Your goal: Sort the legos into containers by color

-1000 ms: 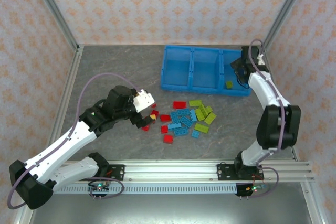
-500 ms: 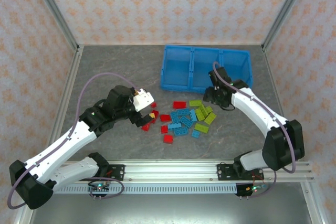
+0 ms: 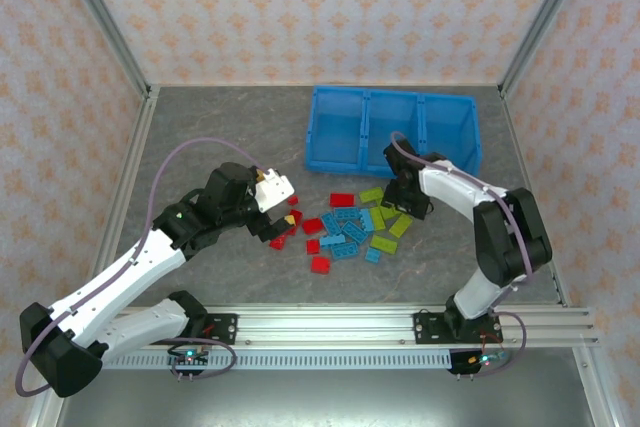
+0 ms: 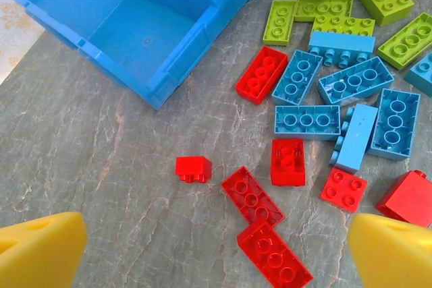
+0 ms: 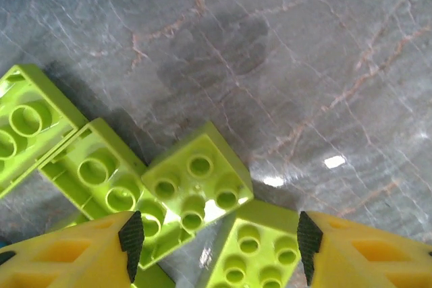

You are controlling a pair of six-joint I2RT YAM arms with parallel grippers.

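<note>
The legos [image 3: 352, 225] are small studded bricks in red, light blue and lime green, scattered loose on the grey marbled surface [image 3: 220, 127]. The left fingers [image 4: 40, 251] stand wide open with two long red bricks [image 4: 253, 197] lying between and just ahead of them, the blue tray [image 4: 158, 82] farther beyond. The right fingers [image 5: 364, 251] are parted low over lime green bricks [image 5: 101, 173], a square brick [image 5: 196, 183] lying ungripped between their tips.
</note>
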